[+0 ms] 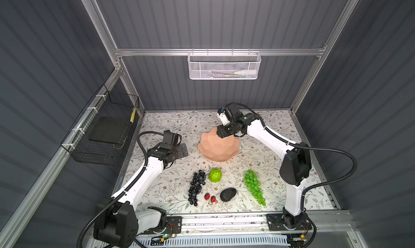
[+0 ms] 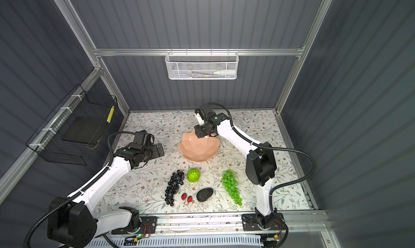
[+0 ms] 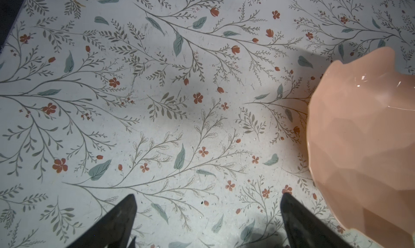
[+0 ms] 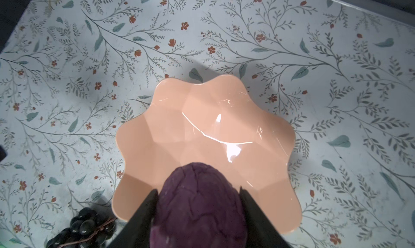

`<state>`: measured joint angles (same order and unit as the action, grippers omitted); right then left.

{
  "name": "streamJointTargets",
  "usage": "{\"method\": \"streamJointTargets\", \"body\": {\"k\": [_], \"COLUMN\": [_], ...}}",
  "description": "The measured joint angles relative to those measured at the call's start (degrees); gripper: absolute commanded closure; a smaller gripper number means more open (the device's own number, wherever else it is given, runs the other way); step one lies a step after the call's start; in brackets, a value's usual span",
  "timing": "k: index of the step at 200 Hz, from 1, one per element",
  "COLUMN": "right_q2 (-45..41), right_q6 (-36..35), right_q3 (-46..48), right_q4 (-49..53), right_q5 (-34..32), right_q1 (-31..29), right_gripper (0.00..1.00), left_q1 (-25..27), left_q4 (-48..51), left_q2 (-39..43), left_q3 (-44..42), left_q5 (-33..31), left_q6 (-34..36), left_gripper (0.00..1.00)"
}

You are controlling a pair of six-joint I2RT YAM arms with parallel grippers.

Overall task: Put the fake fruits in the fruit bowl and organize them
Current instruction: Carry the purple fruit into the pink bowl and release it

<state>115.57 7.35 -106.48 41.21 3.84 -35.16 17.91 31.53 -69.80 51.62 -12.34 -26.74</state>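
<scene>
Purple fruit held over the bowl, release pending.
Our right gripper point(image 4: 197, 190) clamps the purple fruit point(image 4: 197, 208) above the bowl point(image 4: 202, 114), near the middle of the table point(image 4: 67, 56); we should lower toward the bowl's centre before letting go. Left gripper point(image 3: 207, 197) gapes wide, empty.

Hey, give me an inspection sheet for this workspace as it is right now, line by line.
Surface: floral tabletop, nothing spilled.
Job's things: fruit bowl empty; purple fruit held over the bowl's edge; dark grape bunch, green grape bunch, lime-green fruit, avocado and two red berries lie on the tabletop, outside the bowl.
Clutter: nothing seen.
Hands: right hand shut on the purple fruit; left hand open, empty, over bare tabletop beside the bowl.
Cables: black hoses loop off both arms, clear of the fruits.
Surroundings: white mesh basket on the back rail; black wire basket on the left wall.
</scene>
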Motion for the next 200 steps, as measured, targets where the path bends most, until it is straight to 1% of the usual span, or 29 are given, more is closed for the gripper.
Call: {"method": "streamJointTargets", "body": {"k": [28, 83, 103, 147, 200], "right_q2": [4.74, 10.19, 11.52, 13.90, 14.64], "right_q6": [-1.01, -2.08, -2.10, -2.49, -2.97], "right_q3": [-1.44, -2.95, -2.95, -2.95, -2.95], "right_q4": [0.94, 1.33, 1.20, 0.76, 0.17], "right_q5": [-0.50, -0.83, -1.05, -1.92, -3.50], "right_q1": [0.39, 0.28, 0.24, 0.00, -1.38], "right_gripper": [0.54, 0.55, 0.55, 0.53, 0.50], "left_q1": [0.00, 0.00, 0.00, 0.00, 0.00], "left_q4": [0.46, 0.39, 0.42, 0.52, 0.63], "left_q2": [0.81, 0.57, 0.02, -0.07, -0.09], "left_q3": [-0.70, -0.68, -0.68, -0.68, -0.52], "left_q5": [0.02, 1.25, 1.66, 1.75, 1.75], "left_q6": [-0.57, -1.64, -1.99, -2.08, -2.12], "left_gripper": [0.00, 0.00, 0.00, 0.00, 0.00]}}
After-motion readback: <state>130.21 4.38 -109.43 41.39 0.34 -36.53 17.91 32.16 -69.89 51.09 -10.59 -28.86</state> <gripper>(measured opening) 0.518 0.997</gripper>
